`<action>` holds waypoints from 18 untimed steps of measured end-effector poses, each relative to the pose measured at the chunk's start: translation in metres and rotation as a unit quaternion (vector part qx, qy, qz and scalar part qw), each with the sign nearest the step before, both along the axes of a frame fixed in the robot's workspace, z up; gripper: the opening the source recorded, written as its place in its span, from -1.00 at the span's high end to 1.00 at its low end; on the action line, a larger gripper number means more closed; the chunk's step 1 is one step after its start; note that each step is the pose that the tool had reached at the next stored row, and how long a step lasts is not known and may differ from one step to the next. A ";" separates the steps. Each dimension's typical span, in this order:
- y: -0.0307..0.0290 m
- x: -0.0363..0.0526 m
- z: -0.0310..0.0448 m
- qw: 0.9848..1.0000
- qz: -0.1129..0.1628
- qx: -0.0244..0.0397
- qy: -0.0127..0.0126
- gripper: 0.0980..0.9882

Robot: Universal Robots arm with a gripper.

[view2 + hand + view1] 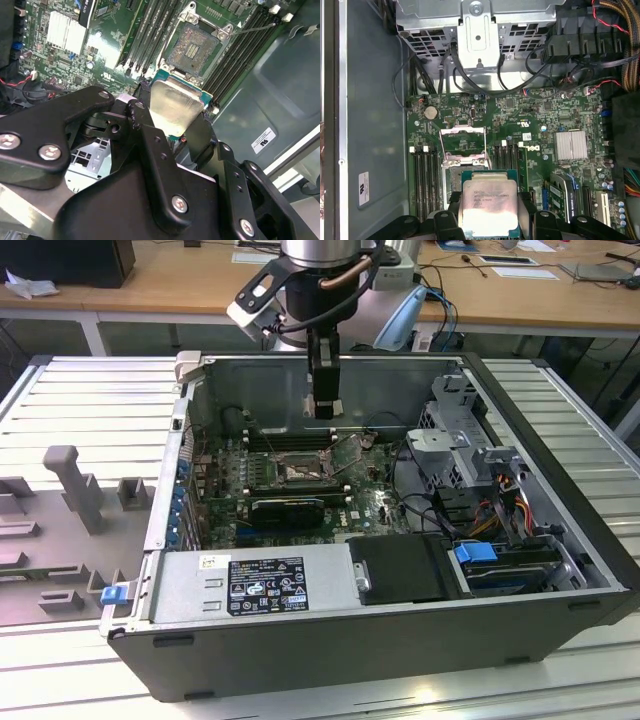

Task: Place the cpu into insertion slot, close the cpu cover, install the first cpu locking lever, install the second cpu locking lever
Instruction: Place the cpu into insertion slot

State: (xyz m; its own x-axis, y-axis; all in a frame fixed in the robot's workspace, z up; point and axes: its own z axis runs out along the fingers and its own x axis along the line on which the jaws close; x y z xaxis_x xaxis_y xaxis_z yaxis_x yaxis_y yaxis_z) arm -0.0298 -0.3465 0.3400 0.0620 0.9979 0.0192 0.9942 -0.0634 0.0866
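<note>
An open dark computer case (300,660) lies on its side on the slatted metal desk (90,390), and the arm reaches down into it from above. Spread across the case floor below the gripper (172,122) is the green motherboard (370,500). A perforated metal drive cage (477,30) stands beyond the board, well apart from the gripper. The gripper's two black fingers (142,120) are pinched on opposite edges of the cpu (175,107), which sits between them with its pale metal face showing and is held clear above the board. The insertion slot (194,48) lies under the gripper and a little ahead of the held chip, its brownish-gold centre bare, flanked by long black memory slots (150,35). In the first wrist view the cpu cover (463,158) is swung up, open, at the slot's far edge from the gripper.
</note>
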 end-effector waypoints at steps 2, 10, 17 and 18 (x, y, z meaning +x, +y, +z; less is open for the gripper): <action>0.0000 0.0000 -0.0007 1.000 0.000 0.000 0.000 0.04; 0.0000 0.0000 -0.0037 1.000 0.000 0.000 0.000 0.04; 0.0000 0.0000 -0.0070 1.000 0.000 0.000 0.000 0.04; 0.0000 0.0000 -0.0076 1.000 0.000 0.000 0.000 0.04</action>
State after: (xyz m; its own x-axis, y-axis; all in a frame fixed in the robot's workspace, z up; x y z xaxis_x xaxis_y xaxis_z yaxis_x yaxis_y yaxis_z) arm -0.0299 -0.3465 0.3324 0.0620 0.9979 0.0192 0.9942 -0.0634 0.0866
